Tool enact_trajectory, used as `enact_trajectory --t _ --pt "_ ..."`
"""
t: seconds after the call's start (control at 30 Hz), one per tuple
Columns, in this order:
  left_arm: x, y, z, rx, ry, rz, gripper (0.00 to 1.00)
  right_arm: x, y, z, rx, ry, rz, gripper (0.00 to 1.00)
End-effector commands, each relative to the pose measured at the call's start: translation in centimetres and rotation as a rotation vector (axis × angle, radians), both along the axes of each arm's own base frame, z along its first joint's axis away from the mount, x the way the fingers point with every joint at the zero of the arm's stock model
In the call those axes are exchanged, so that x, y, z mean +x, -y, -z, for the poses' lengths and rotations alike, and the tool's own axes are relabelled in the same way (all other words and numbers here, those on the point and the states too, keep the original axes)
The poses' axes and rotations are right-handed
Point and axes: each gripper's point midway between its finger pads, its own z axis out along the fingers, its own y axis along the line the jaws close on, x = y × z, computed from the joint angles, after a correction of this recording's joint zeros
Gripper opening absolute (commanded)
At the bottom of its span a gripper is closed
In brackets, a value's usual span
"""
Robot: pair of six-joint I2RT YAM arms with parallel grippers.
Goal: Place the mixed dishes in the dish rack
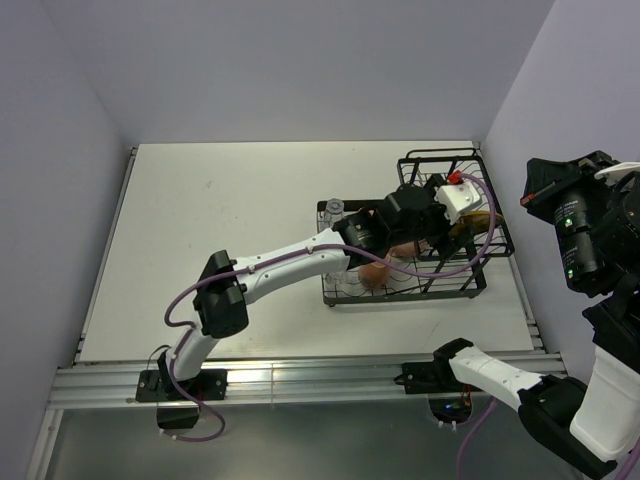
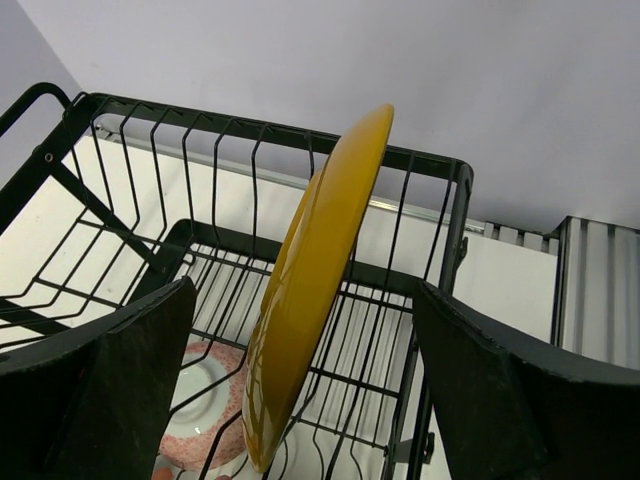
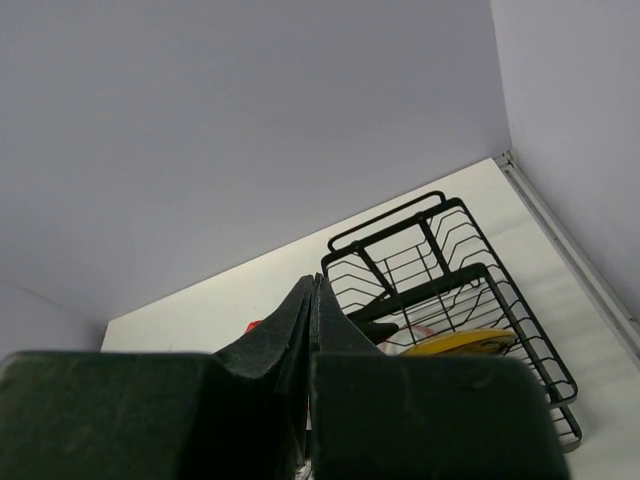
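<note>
Left end of dish rack point(image 1: 450, 285): small clear glass point(image 1: 335, 208), upright; inside or just outside the wires, cannot tell.
Front-left corner of rack: salmon mug point(image 1: 375, 272), apparently in the low tray.
Right of the mug, under the arm: pink bowl point(image 2: 205, 400), on the rack floor, inside facing up.

Middle to right part of rack: yellow plate point(image 2: 345, 190), on edge among the wires, leaning markedly, foot close to the bowl in the wrist view.
Left gripper point(image 2: 303, 295) astride the plate, jaws spread wide, nothing grasped; clear gap between each of the fingers point(image 2: 110, 390) and the plate.

Risks (judgement only):
- Steep lean, support by wires alone uncertain. Possible slide or topple onto the bowl, with chipping of both.
- Tight clearance for withdrawal. Any sideways drift of a finger is enough to clip the rim and knock the plate flat, or to hook a wire and drag the rack.
- Purple cable point(image 1: 440, 272) draped across the rack: snag hazard on retreat.

Right of rack, well apart: right gripper point(image 3: 313, 340), clenched tight, nothing between the fingers. No hazard seen there.
</note>
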Motion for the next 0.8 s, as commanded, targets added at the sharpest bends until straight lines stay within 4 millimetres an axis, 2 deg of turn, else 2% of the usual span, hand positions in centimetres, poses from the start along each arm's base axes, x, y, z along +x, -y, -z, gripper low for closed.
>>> enact_trajectory --t 0.0,0.1,0.37,0.47,0.5,0.57,0.6,0.63,0.67,0.7,0.77 --pt "-1.2 -1.5 -5.0 -0.094 0.01 0.038 0.98 0.1 0.0 -0.4 0.018 0.015 0.004 0.0" --pt "-1.6 -1.9 -5.9 -0.113 0.01 0.071 0.99 0.2 -0.2 -0.4 0.021 0.015 -0.002 0.0" --pt "-2.5 -3.0 -6.8 -0.132 0.009 0.137 0.99 0.3 -0.5 -0.4 0.021 0.008 -0.018 0.0" --pt "-2.5 -3.8 -7.4 -0.157 -0.038 0.124 0.99 0.3 -0.7 -0.2 0.019 0.003 -0.029 0.0" --pt "-2.2 -4.4 -8.8 -0.191 -0.027 0.108 0.99 0.5 -0.9 -0.1 0.018 -0.004 -0.038 0.0" --pt "-1.9 -5.2 -8.5 -0.199 -0.043 0.094 0.99 0.7 -1.2 0.1 0.014 -0.014 -0.047 0.0" --pt "-1.6 -6.4 -9.8 -0.225 -0.037 0.075 0.99 0.9 -1.5 0.3 0.013 -0.022 -0.061 0.0" --pt "-1.4 -7.0 -10.0 -0.232 -0.042 0.069 0.99 1.1 -1.7 0.5 0.009 -0.032 -0.067 0.0" --pt "-1.3 -7.5 -9.4 -0.224 -0.06 0.06 0.99 1.3 -1.9 0.7 0.008 -0.04 -0.072 0.0" --pt "-1.5 -8.5 -10.8 -0.251 -0.052 0.058 0.99 1.4 -2.1 0.9 0.007 -0.047 -0.079 0.0" --pt "-1.3 -9.7 -11.0 -0.25 -0.054 0.047 0.99 1.8 -2.5 1.3 0.004 -0.057 -0.096 0.0"
